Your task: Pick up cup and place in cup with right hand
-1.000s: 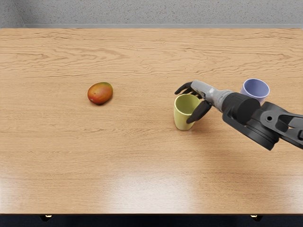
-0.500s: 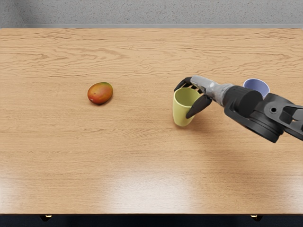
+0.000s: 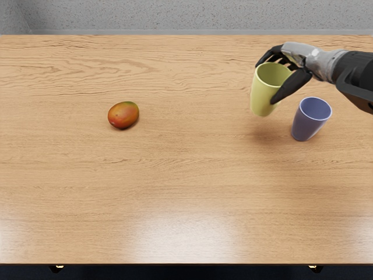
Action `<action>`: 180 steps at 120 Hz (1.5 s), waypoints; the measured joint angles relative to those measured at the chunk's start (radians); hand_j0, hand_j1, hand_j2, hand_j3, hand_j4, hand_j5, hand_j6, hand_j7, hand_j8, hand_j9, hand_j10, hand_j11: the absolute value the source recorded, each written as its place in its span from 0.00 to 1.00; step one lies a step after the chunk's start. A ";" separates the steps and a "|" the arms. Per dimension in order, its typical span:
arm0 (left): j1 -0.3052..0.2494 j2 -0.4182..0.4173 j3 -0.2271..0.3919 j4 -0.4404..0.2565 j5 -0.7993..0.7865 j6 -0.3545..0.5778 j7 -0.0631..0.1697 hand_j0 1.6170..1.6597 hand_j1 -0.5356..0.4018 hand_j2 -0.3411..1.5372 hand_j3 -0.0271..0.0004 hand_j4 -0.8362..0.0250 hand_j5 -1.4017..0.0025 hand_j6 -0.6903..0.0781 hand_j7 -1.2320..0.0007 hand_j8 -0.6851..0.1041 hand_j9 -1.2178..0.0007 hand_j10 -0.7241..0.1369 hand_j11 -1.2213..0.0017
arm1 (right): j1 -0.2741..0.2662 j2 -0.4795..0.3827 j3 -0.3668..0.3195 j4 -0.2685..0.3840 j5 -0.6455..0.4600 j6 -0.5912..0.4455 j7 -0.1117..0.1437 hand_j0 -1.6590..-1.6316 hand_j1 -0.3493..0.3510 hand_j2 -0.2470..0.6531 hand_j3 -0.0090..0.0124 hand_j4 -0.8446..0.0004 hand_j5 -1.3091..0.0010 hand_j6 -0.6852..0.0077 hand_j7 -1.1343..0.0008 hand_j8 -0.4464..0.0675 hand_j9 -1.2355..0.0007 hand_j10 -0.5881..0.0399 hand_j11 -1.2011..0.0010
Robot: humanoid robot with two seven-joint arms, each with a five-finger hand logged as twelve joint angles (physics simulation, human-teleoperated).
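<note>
Pale wood grain covers the tabletop [image 3: 175,186] beneath the right robot hand [image 3: 297,53], with a speckled grey surface [image 3: 192,14] beyond its far edge. Reaching in from the right, the robot hand pinches the yellow-green cup [image 3: 263,93] between its thumb [image 3: 291,86] and curled dark fingers [image 3: 270,55], holding it raised above the wood, mouth up. Lower in the view than the robot hand, the blue cup [image 3: 308,122] stands upright, near the held one but apart from it. Well to the left of the robot hand lies a red-orange mango [image 3: 123,115] tinged with green
</note>
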 joint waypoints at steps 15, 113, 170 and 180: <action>0.000 0.000 0.000 0.000 0.000 0.000 0.000 0.96 0.94 0.18 0.98 0.97 1.00 0.90 1.00 0.87 1.00 0.84 1.00 | -0.002 -0.037 0.018 -0.026 0.003 -0.007 0.000 0.30 0.71 0.40 0.41 0.62 0.38 0.68 0.35 0.51 0.37 0.40 0.37; 0.000 0.000 0.000 0.000 0.000 0.000 0.000 0.96 0.94 0.18 0.98 0.97 1.00 0.90 1.00 0.87 1.00 0.84 1.00 | -0.089 -0.154 0.003 -0.089 0.045 -0.115 0.001 0.27 0.80 0.51 0.42 0.65 0.39 0.71 0.36 0.54 0.37 0.41 0.36; 0.000 0.000 0.000 0.000 0.000 0.000 0.000 0.96 0.94 0.18 0.98 0.97 1.00 0.90 1.00 0.87 1.00 0.84 1.00 | -0.110 -0.078 -0.014 -0.177 0.017 -0.125 0.000 0.13 0.31 0.37 0.42 0.86 0.79 0.88 0.78 0.72 0.78 0.72 0.78; 0.000 0.000 0.000 0.000 0.000 0.000 0.000 0.96 0.94 0.18 0.98 0.97 1.00 0.90 1.00 0.87 1.00 0.84 1.00 | -0.085 -0.059 -0.006 -0.179 0.042 -0.055 0.000 0.10 0.21 0.34 0.42 0.91 0.86 0.91 0.85 0.77 0.86 0.79 0.85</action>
